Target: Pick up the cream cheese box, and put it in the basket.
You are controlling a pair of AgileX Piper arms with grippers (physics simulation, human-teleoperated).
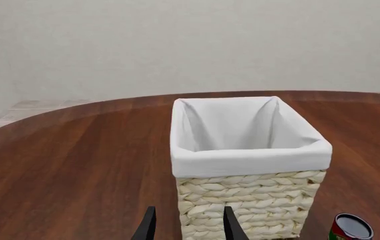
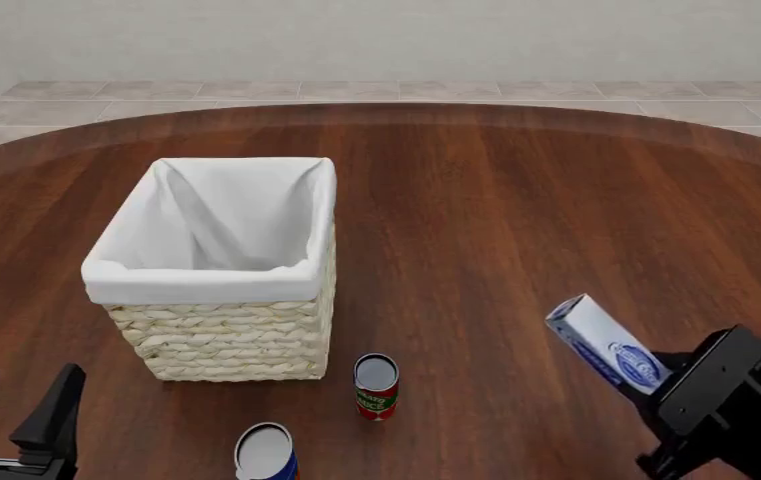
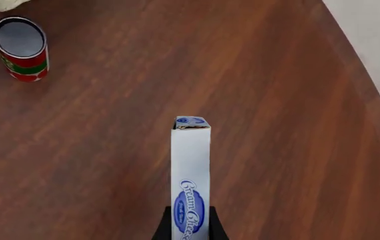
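Observation:
The cream cheese box [image 2: 603, 342] is a white carton with a blue oval logo, held tilted above the table at the front right. My right gripper [image 2: 660, 372] is shut on its lower end. In the right wrist view the cream cheese box [image 3: 190, 175] stands out edge-on between the black fingers [image 3: 164, 225]. The basket [image 2: 220, 270], pale wicker with a white liner, stands at the left of the table, and nothing shows inside it. My left gripper [image 2: 17, 400] is open at the front left, near the basket [image 1: 243, 165], with nothing between its fingers [image 1: 148, 225].
A red and green can [image 2: 376, 386] stands just in front of the basket's right corner, also seen as the can [image 3: 20, 48] and the can [image 1: 351, 228]. A blue can [image 2: 265, 454] stands at the front edge. The round wooden table [image 2: 514, 220] spreads around them.

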